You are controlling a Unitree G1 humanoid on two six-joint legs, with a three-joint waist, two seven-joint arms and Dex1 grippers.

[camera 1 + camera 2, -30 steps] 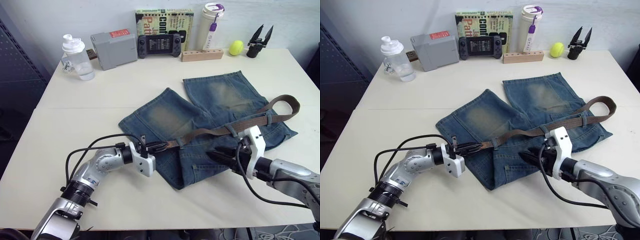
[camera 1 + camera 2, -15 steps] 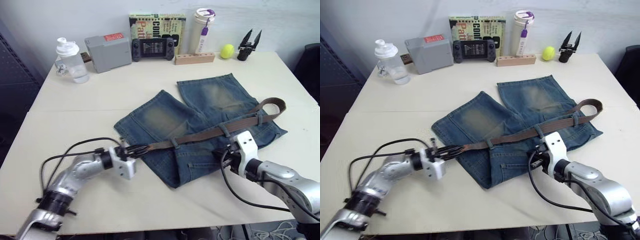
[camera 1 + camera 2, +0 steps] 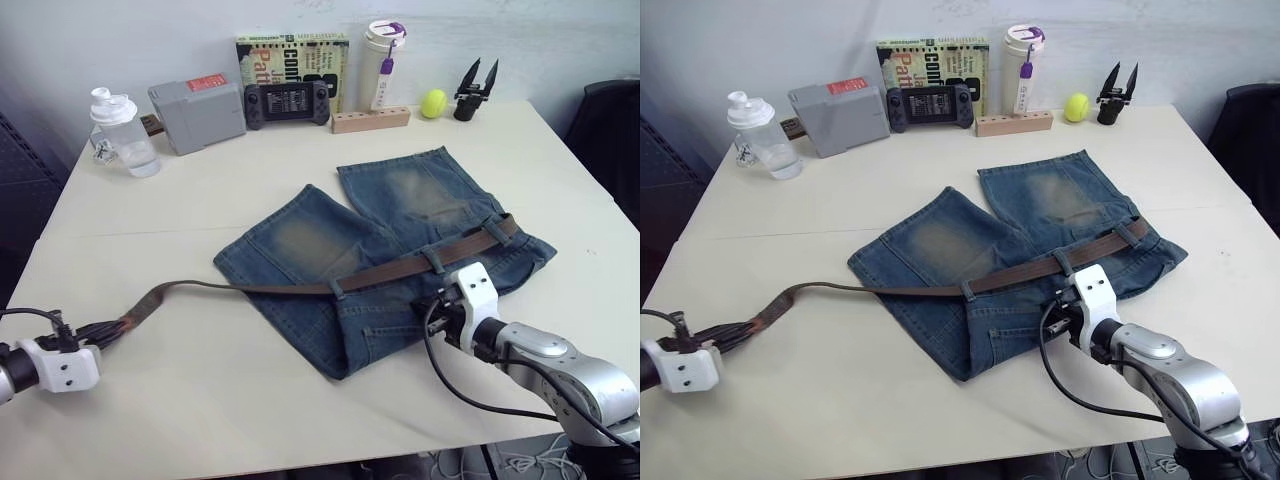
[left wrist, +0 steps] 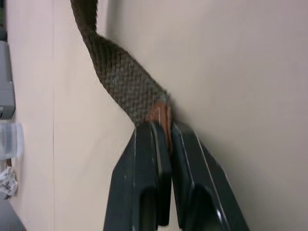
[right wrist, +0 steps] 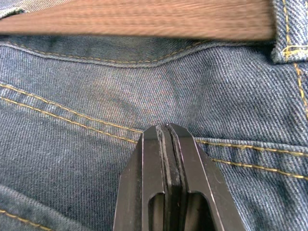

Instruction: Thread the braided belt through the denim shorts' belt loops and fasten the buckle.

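At the lower left of the left eye view, the left gripper (image 3: 112, 327) sits low over the table (image 3: 200, 390), its two black fingers clamped on the tan leather end of the braided belt (image 3: 380, 274). The left wrist view shows that tan tip pinched between the pads, with the brown weave twisting away from the fingertips across the pale surface.

At the lower right, the right gripper (image 5: 167, 129) rests on the denim shorts (image 3: 310, 235), just below the waistband. Its fingers are pressed together with nothing visibly caught between them, the tips touching the blue fabric beside a line of tan stitching, and the belt runs across just beyond the tips.

From the left gripper the belt rises in a slack arc toward the frame's centre, reaches the shorts' near edge, then lies along the waistband under the belt loops (image 3: 430, 260) up to the right-hand side. The buckle cannot be made out.

Along the far edge of the table, at the top of the frame, stand a clear shaker bottle (image 3: 118, 132), a grey box (image 3: 197, 101), a handheld game console (image 3: 287, 100), a book (image 3: 292, 58), a white tumbler (image 3: 379, 52), a wooden block (image 3: 370, 120), a tennis ball (image 3: 433, 103) and a black spare gripper (image 3: 474, 86).
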